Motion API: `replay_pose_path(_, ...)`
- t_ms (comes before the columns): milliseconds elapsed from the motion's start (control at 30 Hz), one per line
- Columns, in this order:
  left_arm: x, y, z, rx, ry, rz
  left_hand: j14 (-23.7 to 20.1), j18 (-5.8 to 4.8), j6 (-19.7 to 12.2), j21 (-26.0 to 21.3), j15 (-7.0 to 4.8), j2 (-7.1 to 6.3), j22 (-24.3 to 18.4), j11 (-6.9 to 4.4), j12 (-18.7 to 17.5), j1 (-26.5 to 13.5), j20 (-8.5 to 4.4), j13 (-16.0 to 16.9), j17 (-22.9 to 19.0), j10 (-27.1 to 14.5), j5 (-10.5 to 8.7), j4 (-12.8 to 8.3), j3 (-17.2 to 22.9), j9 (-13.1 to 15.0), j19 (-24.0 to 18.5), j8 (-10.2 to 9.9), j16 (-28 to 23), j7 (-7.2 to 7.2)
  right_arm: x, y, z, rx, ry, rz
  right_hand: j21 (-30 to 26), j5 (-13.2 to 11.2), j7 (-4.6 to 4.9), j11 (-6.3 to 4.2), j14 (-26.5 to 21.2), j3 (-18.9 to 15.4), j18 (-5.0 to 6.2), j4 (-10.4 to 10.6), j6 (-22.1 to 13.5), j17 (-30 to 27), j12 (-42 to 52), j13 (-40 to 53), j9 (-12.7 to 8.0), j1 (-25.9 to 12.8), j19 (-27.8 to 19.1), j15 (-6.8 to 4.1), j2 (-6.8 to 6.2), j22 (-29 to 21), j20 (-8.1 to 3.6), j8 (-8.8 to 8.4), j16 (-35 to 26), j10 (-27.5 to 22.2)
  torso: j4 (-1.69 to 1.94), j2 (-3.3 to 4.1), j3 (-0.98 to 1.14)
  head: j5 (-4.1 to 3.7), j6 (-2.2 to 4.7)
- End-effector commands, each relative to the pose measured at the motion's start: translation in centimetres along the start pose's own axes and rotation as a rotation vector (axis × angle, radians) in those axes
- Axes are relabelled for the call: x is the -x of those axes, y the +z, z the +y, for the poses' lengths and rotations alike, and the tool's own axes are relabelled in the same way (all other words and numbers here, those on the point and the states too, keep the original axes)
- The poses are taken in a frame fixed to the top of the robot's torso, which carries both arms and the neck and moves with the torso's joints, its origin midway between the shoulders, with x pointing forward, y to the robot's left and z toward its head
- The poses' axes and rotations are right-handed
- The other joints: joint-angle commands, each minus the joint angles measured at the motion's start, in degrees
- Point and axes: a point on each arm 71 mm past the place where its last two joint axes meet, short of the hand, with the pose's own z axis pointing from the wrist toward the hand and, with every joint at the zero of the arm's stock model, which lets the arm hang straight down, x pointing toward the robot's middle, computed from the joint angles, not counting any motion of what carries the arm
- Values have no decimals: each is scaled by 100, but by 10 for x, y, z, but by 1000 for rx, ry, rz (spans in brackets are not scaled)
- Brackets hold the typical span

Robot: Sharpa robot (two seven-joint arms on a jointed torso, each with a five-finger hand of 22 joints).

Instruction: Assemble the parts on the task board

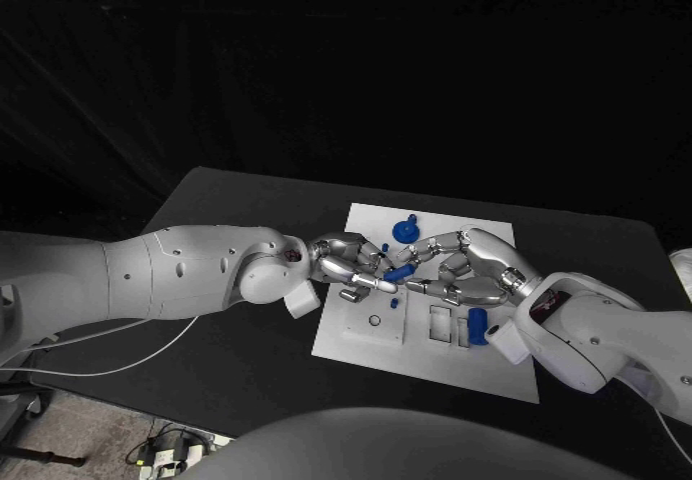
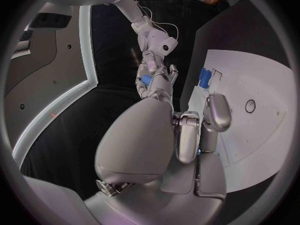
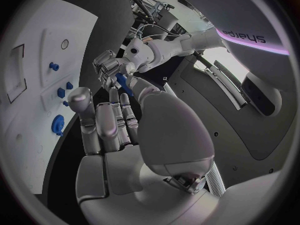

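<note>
White and flat, the board [image 1: 378, 345] lies in the middle of the matte black table [image 1: 231, 220], a smooth rectangular plate with rectangular cut-outs and a small round hole [image 1: 374, 321]. On it are small blue plastic parts: a round knobbed piece [image 1: 405, 231] near the far edge, a thick cylinder lying beside the slots on the near right, and a small peg [image 1: 395, 300] by the middle.

Over the board's centre the two polished metal hands meet. The left hand [image 1: 351, 264] and the right hand [image 1: 469, 268] both touch a short blue bar [image 1: 398, 272] held between their fingertips above the board; the left pinches one end, the right opens its fingers at the other. The crowded fingers hide part of the board below.

A thin white cable [image 1: 116, 355] loops across the table at the left arm's side. In the right wrist view, the word "Sharpa" [image 3: 240, 35] reads on the robot's casing, upside down.
</note>
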Motion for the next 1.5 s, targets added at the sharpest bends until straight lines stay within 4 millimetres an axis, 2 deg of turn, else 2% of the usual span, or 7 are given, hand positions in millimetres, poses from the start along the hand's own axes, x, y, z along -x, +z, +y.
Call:
replay_pose_path(33, 0, 0, 2, 32, 25, -21, 603, -113, -57, 38, -27, 392, 885, -112, -37, 357, -9, 840, 1510, 653, -7, 17, -23, -6, 51, -32, -8, -1, 0, -2, 2, 14, -145, -19, -37, -74, 16, 17, -7, -56, 42, 13, -34, -6, 75, 38, -34, 12, -46, 33, -57, 499, 27, -6, -6, -86, 1, 0, 0, 14, -1)
replay_pose_path(400, 4, -1, 5, 77, 35, -76, 603, -114, -65, 42, -33, 412, 884, -111, -37, 382, -17, 840, 1510, 653, 55, -8, -27, -10, 63, -67, -8, 8, -3, -11, 11, 88, -299, -63, 16, -250, 139, 54, 46, -244, 42, 81, -218, 32, 337, 154, -153, 97, 29, 65, -65, 512, 76, 17, 44, -450, -2, 2, 0, 30, -1)
replay_pose_path(633, 4, -2, 8, 91, 34, -84, 603, -112, -66, 34, -34, 415, 881, -111, -37, 384, -18, 840, 1510, 653, 59, -11, -27, -10, 55, -70, -8, 9, -6, -12, 14, 116, -352, -64, 130, 736, 141, 50, 100, -131, 29, 9, -24, 83, 549, 186, -132, 332, 114, 55, -33, 545, 62, 340, 87, -505, 3, -1, 1, 25, -1)
replay_pose_path(833, 4, -2, 9, 95, 32, -82, 603, -103, -68, 4, -34, 420, 868, -110, -37, 389, -19, 840, 1510, 653, 66, -15, -28, -11, 19, -77, -8, 11, -9, -11, 15, 112, -376, -52, 185, 940, 63, 47, 118, -75, 24, 8, 174, 91, 653, 188, -85, 334, 143, 47, -48, 553, 57, 577, 102, -487, 4, 0, 0, 34, -1)
replay_pose_path(1167, 8, -3, 9, 84, 46, -99, 603, -94, -180, -47, -12, 404, 847, -70, -63, 440, -10, 777, 1510, 601, 289, -63, -67, -39, -28, -187, -8, 75, -7, -17, 4, 44, -439, -16, 161, 776, 94, 61, 116, -81, 29, 20, 141, 67, 716, 200, -103, 298, 126, 57, -64, 539, 64, 640, 100, -592, -1, -1, -1, 33, -1)
replay_pose_path(1367, 9, -4, 9, 75, 95, -100, 603, -85, -316, -92, 20, 367, 830, -30, -111, 457, 13, 670, 1510, 509, 291, -70, -115, -70, -78, -264, -8, 127, -11, -23, -7, -10, -583, 76, 468, 126, 91, -88, 341, -111, -21, 139, 239, 285, 927, 193, -129, 162, 403, -58, -63, 615, -10, 771, 195, -85, -6, -2, 0, 14, -1)
replay_pose_path(1500, 9, -5, 9, 75, 126, -97, 603, -82, -398, -108, 41, 369, 825, -7, -132, 442, 32, 627, 1510, 470, 256, -39, -148, -86, -95, -299, -8, 152, -14, -26, -15, -77, -695, 147, 451, -314, 111, -132, 366, -238, -27, 293, 152, 238, 858, 121, -218, -44, 444, -99, -155, 606, -62, 669, 165, 27, -2, -4, -1, -32, -1)
